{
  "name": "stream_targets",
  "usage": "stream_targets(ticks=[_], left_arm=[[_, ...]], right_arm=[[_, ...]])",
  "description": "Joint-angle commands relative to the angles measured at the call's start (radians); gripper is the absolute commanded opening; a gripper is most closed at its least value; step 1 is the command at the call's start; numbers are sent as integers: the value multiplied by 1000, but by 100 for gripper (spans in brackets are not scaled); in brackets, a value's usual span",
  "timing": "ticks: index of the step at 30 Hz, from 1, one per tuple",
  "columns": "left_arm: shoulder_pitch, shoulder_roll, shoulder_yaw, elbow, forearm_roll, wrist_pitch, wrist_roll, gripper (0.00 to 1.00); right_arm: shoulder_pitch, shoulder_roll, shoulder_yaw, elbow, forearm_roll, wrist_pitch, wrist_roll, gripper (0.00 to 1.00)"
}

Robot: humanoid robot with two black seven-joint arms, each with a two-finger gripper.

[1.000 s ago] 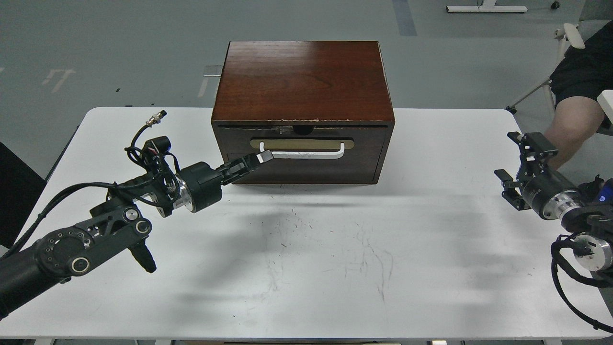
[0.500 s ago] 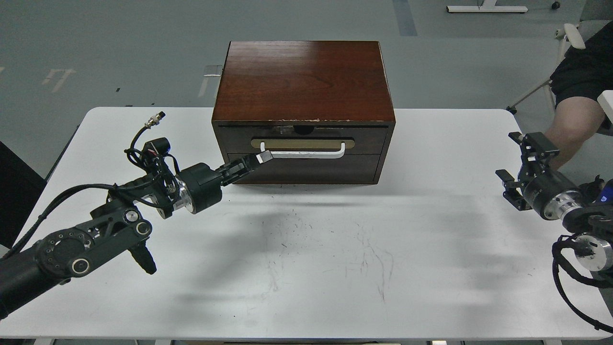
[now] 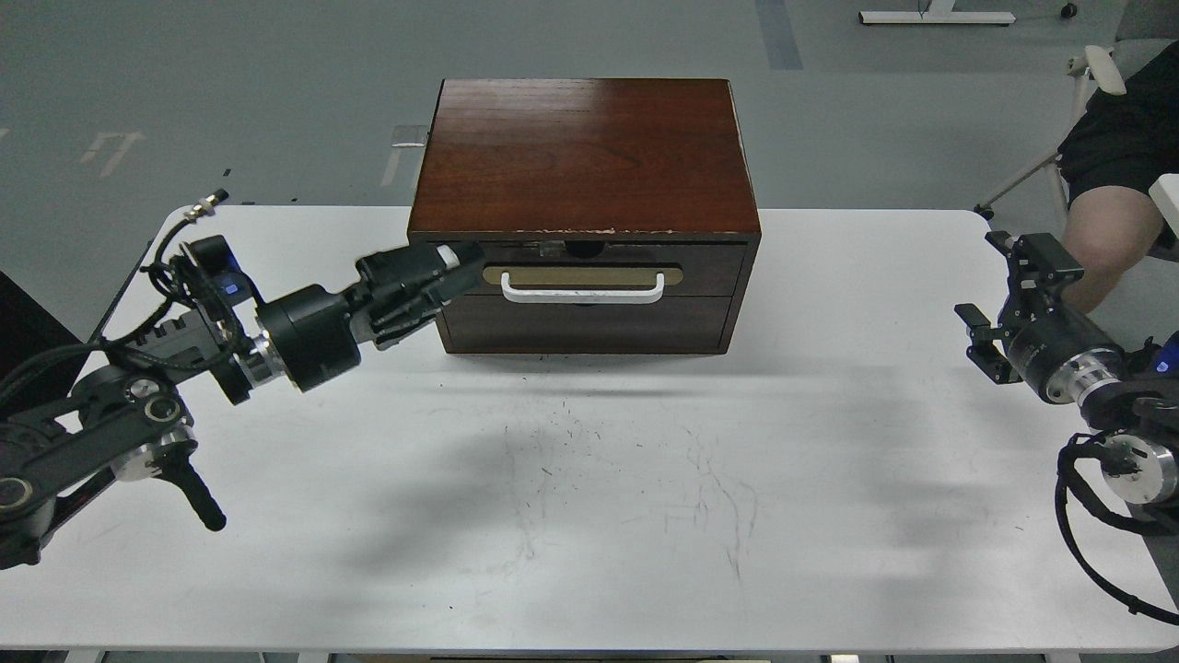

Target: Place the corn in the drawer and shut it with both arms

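Observation:
The drawer (image 3: 589, 269) sits pushed in flush at the top of a dark wooden cabinet (image 3: 585, 152), with its tan oval plate and white bar handle (image 3: 582, 295) showing. The corn is not in view. My left gripper (image 3: 458, 261) is at the left end of the drawer front, just left of the handle and off it. It is dark and blurred, so its fingers cannot be told apart. My right gripper (image 3: 999, 299) hovers open and empty at the table's right edge, far from the cabinet.
The white table (image 3: 589, 497) has faint scratch marks in front of the cabinet. A plain dark panel (image 3: 589, 324) lies below the drawer. A seated person's leg (image 3: 1101, 249) and a chair are beyond the right edge, close to my right arm.
My left gripper has left the handle's left end and moved up and to the left, with the arm drawn back and turned. The right gripper has drifted slightly up. The drawer stays shut.

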State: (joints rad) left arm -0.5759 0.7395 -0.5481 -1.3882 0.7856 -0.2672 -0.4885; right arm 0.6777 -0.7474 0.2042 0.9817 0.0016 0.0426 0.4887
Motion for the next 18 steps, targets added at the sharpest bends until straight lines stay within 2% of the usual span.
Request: stream_targets(ticks=[1,4,9,13,18], left_arm=[[1,15,-30,15,-201,13,0,100],[5,52,-35,31,-376,13,0,100],[83,57,-67,80,-583,-4,0,100],[152,35,-107,101,-592,-20,0,100],[241,3,-188,104,-591,-90,0,100]], right_arm=[[-6,3,32,0,2,-1,0,100],[-9,28,57,-1,2,-7,0,100],[-7,78,64,-1,2,-9,0,100],[-10,106,70,-1,2,-7,0,100],[-10,120,70,2,2,-4,0,100]])
